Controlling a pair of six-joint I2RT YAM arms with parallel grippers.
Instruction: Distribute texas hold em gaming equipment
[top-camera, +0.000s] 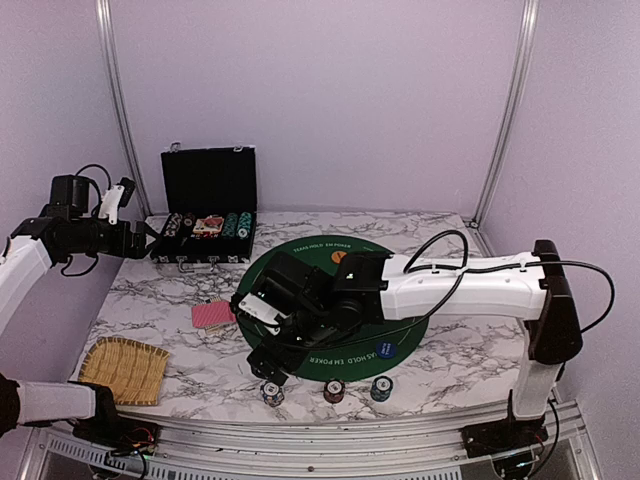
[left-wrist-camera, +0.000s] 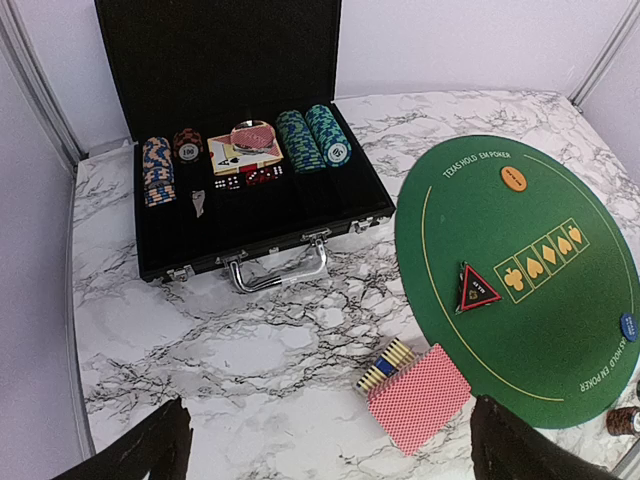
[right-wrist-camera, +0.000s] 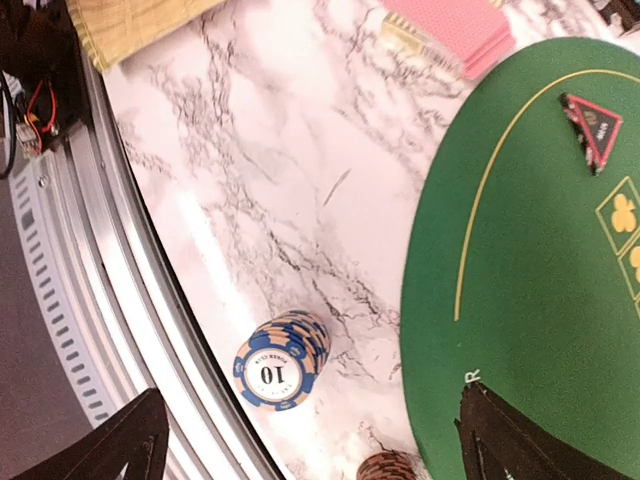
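At the upper left, the left arm reaches level toward the black chip case (top-camera: 208, 215), the left gripper (top-camera: 140, 240) spread wide and empty. At centre, the right arm stretches leftward across the green mat (top-camera: 408, 336). The right gripper (top-camera: 262, 340) hangs open over the blue poker chips (top-camera: 272, 392) at bottom centre.

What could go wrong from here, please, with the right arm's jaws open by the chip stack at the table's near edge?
1. The blue chip stack stands close to the near edge of the table; the right gripper, jaws open beside it, could clip it while lifting and spill chips off the edge.
2. A second chip stack sits close by and might get toppled too.
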